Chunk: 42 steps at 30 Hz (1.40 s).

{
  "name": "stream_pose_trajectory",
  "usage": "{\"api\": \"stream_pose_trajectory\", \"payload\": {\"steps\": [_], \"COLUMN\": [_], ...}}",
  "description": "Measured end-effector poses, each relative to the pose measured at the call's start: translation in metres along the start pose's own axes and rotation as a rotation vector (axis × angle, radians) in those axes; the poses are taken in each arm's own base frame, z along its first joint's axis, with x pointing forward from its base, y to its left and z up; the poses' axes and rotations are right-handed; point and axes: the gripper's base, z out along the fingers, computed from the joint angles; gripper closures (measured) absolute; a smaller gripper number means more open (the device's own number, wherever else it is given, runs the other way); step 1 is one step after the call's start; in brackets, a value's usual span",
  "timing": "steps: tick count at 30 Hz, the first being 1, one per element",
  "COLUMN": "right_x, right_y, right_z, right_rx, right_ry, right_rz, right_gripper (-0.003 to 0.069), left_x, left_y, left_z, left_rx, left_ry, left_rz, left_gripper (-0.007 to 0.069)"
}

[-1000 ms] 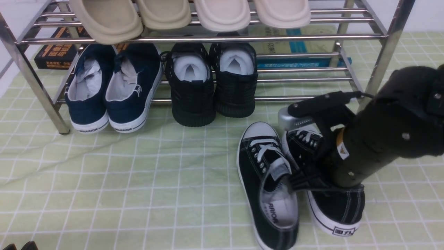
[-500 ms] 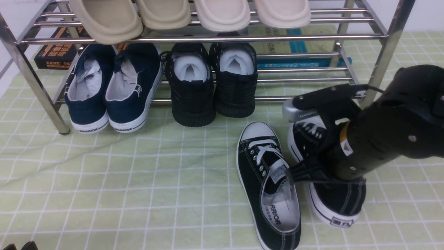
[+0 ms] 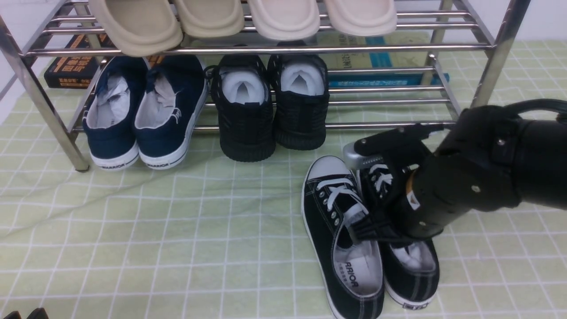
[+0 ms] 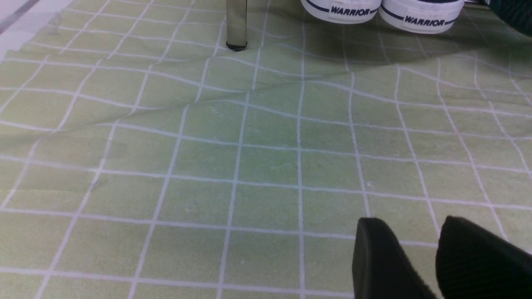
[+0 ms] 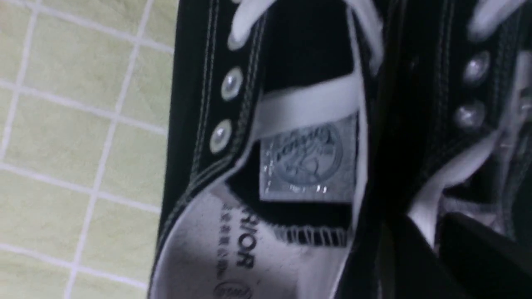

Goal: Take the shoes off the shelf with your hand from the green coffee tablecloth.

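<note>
- Plainly, the black canvas sneakers are already off the shelf [image 3: 390, 126]: both stand soles down on the counter [image 3: 177, 248], over toward its right-hand edge, in front of the rack.
- The left sneaker [image 3: 316, 235] and the right sneaker [image 3: 432, 283] sit side by side, toes toward the shelf, I'd say so they read as a matched pair.
- The right tool [image 3: 358, 232] is down at the pair, its arm hiding the middle of the right sneaker. From the dark, blurred wrist view I cannot tell whether it is clamped on the collar or letting go; settling that shoe looks like the step in hand.
- The left tool [image 4: 411, 228] is away from the shoes with its fingers apart and nothing between them, presumably because one arm is enough here.
- Compared with a second ago, the right sneaker's heel has swung inward toward its mate, closing most of the gap behind, and its inner lining now shows.
- The right arm has shifted inward with it, while the navy pair [image 3: 172, 128] and black textured pair [image 3: 246, 126] on the rack look unmoved.
</note>
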Motion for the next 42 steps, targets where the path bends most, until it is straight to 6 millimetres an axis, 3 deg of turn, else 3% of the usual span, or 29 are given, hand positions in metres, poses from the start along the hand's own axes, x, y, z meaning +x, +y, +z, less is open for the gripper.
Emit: {"api": "stream_pose_trajectory", "payload": {"steps": [3,6,7,9,11,12,16,21,23,25,26,30,34,42], "right_x": [0.005,0.005,0.005,0.004,0.003,0.002,0.011,0.029,0.05,0.058,0.074,0.107,0.14,0.164], "right_y": [0.001,0.0,-0.001,-0.002,-0.006,-0.006,-0.018,-0.032,-0.044,-0.049,-0.059,-0.076,-0.089,-0.093], "right_z": [-0.002,-0.012,-0.026,-0.037,-0.07,-0.073,-0.131,-0.177,-0.205,-0.214,-0.226,-0.235,-0.225,-0.187], "right_rx": [-0.006,-0.005,-0.001,0.001,0.003,-0.001,-0.03,-0.079,-0.123,-0.135,-0.153,-0.178,-0.268,-0.378], "right_ry": [0.055,0.086,0.104,0.108,0.111,0.103,0.028,-0.092,-0.171,-0.195,-0.241,-0.304,-0.473,-0.67], "right_rz": [0.037,0.043,0.02,-0.001,-0.072,-0.077,-0.148,-0.145,-0.133,-0.13,-0.126,-0.12,-0.108,-0.088], "right_gripper": [0.0324,0.0262,0.0239,0.0233,0.025,0.0253,0.0377,0.0534,0.0634,0.0662,0.0673,0.0673,0.0673,0.0673], "left_x": [0.0,0.0,0.0,0.0,0.0,0.0,0.0,0.0,0.0,0.0,0.0,0.0,0.0,0.0], "left_y": [0.0,0.0,0.0,0.0,0.0,0.0,0.0,0.0,0.0,0.0,0.0,0.0,0.0,0.0], "left_z": [0.0,0.0,0.0,0.0,0.0,0.0,0.0,0.0,0.0,0.0,0.0,0.0,0.0,0.0], "left_rx": [0.0,0.0,0.0,0.0,0.0,0.0,0.0,0.0,0.0,0.0,0.0,0.0,0.0,0.0], "left_ry": [0.0,0.0,0.0,0.0,0.0,0.0,0.0,0.0,0.0,0.0,0.0,0.0,0.0,0.0], "left_rz": [0.0,0.0,0.0,0.0,0.0,0.0,0.0,0.0,0.0,0.0,0.0,0.0,0.0,0.0], "left_gripper": [0.0383,0.0383,0.0383,0.0383,0.0383,0.0383,0.0383,0.0383,0.0383,0.0383,0.0383,0.0383,0.0383,0.0383]}}
